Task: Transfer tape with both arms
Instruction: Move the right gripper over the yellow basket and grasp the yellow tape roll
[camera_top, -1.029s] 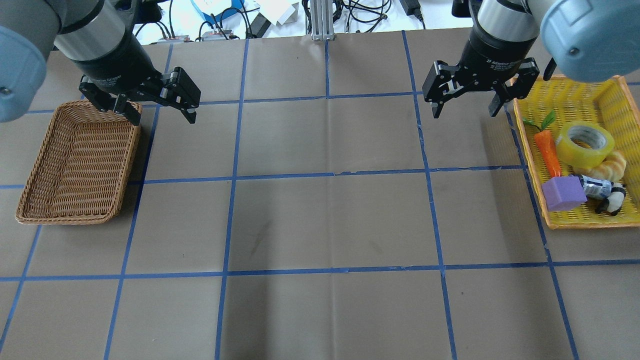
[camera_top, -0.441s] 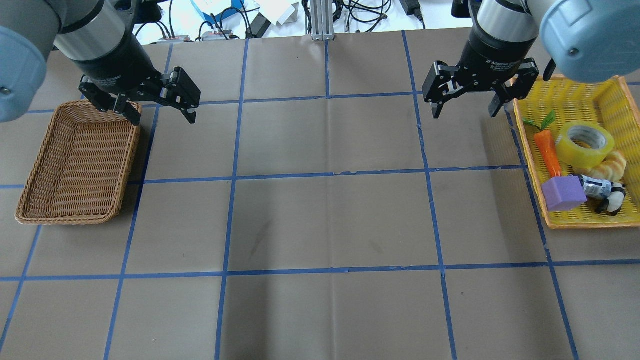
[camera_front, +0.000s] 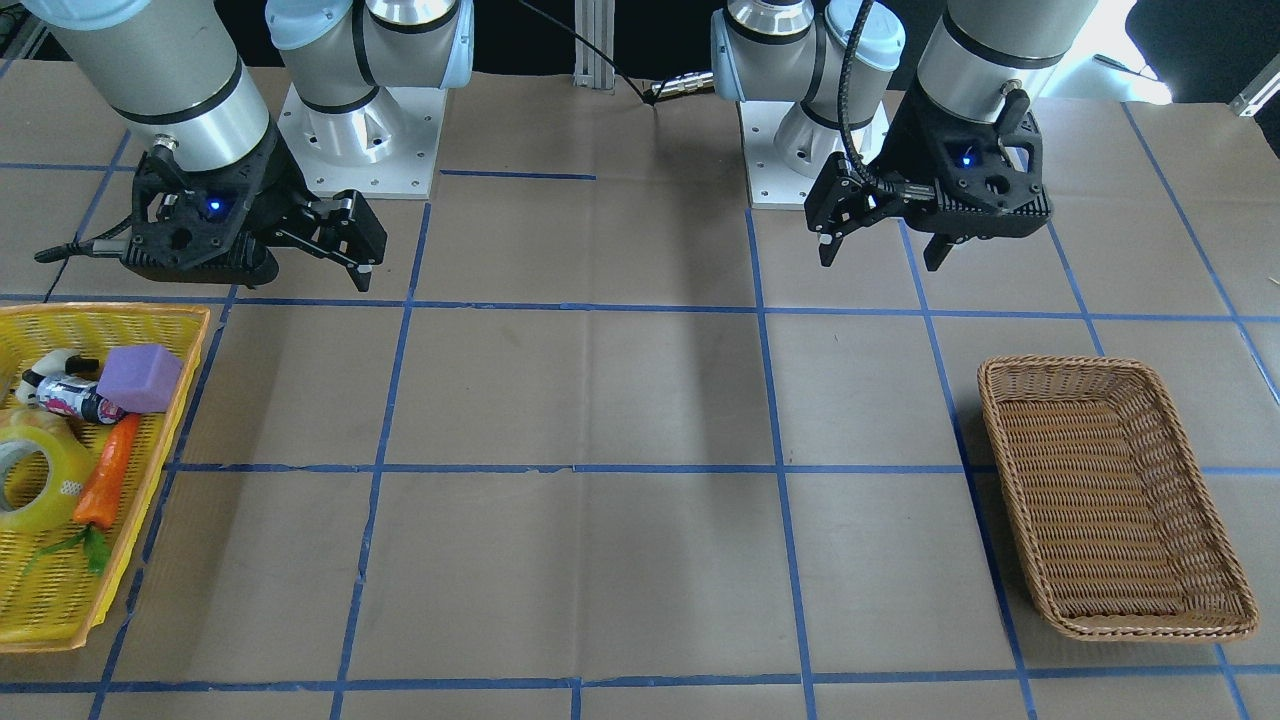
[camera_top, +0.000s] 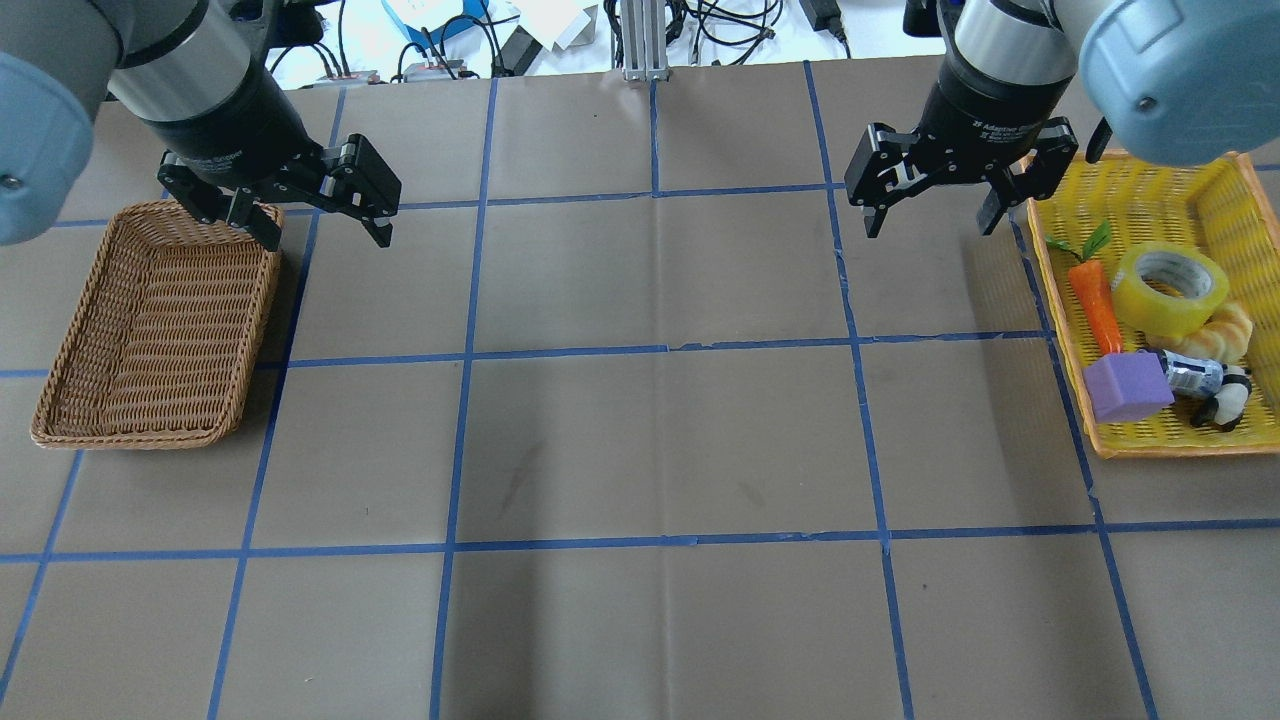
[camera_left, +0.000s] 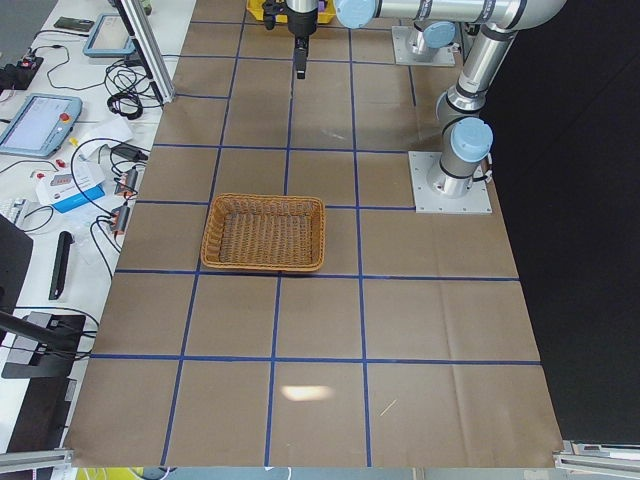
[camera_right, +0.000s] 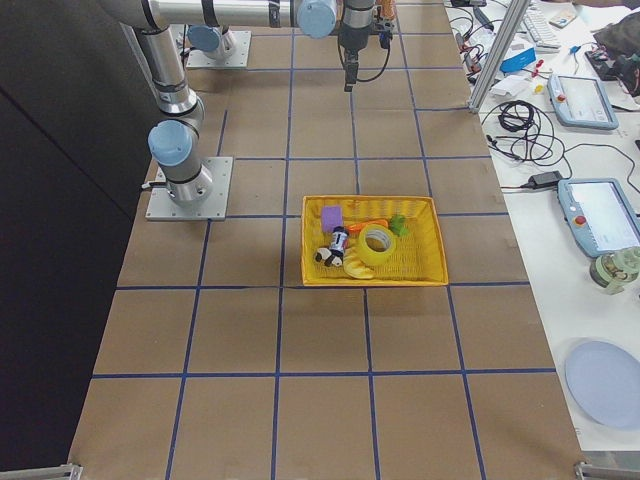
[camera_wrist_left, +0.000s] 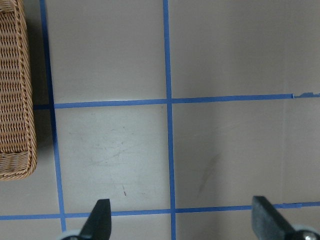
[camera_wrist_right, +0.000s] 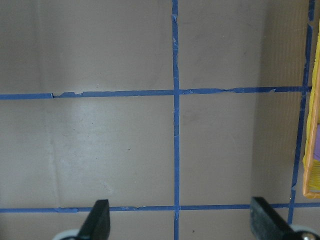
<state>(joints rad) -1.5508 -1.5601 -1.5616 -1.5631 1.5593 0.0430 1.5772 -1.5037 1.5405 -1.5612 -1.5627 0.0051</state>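
Note:
The yellow tape roll (camera_top: 1170, 288) lies in the yellow basket (camera_top: 1160, 445) at the table's right end. It also shows in the front view (camera_front: 35, 478) and the right side view (camera_right: 377, 245). My right gripper (camera_top: 930, 228) hangs open and empty above the table, just left of that basket's far corner; its wrist view shows both fingertips (camera_wrist_right: 100, 217) wide apart over bare table. My left gripper (camera_top: 328, 238) is open and empty at the far right corner of the wicker basket (camera_top: 130, 437), with its fingertips (camera_wrist_left: 101, 216) spread.
In the yellow basket, a toy carrot (camera_top: 1098, 305), a purple block (camera_top: 1125, 388), a beige croissant toy (camera_top: 1215, 335) and a small panda toy (camera_top: 1225, 395) lie by the tape. The wicker basket holds nothing. Cables and boxes lie beyond the far edge.

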